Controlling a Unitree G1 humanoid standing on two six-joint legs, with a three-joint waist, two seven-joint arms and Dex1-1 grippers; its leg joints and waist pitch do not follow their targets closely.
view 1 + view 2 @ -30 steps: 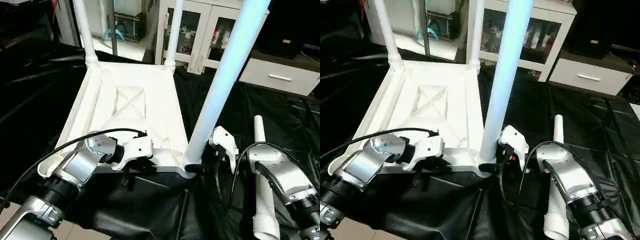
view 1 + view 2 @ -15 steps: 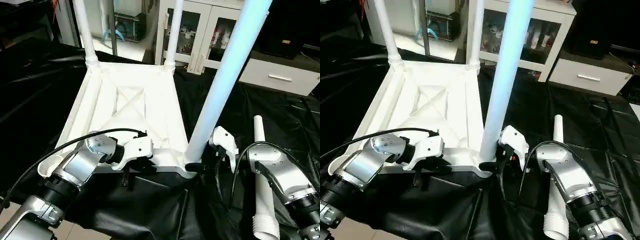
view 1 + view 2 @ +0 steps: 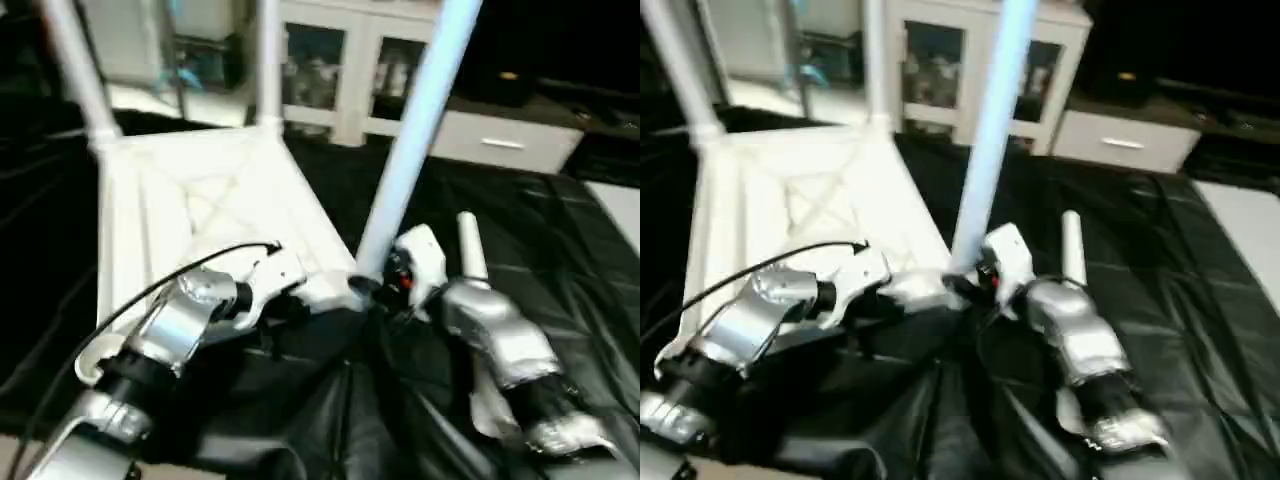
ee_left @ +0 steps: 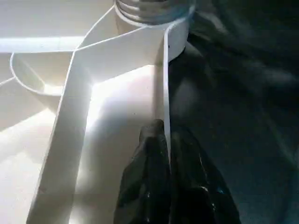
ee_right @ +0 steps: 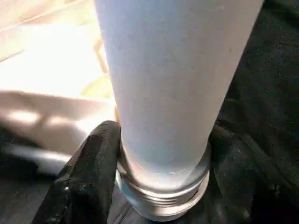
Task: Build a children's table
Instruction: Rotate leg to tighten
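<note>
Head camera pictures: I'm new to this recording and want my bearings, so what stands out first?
The upturned white table top lies ribbed side up on the black-covered work table, with legs standing in three corner sockets. The near leg rises tall at centre, the right claw clasping its base. The left claw pinches the top's near rim, and a fourth leg lies loose beside the right arm.

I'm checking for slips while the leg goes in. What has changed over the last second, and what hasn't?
The camera has swung, so the whole scene sits differently in the head views. No part visibly moved. The right gripper stays clamped round the base of the near leg at its corner socket, and the left gripper stays shut on the table top's near rim. The spare leg still lies beside the right arm.
</note>
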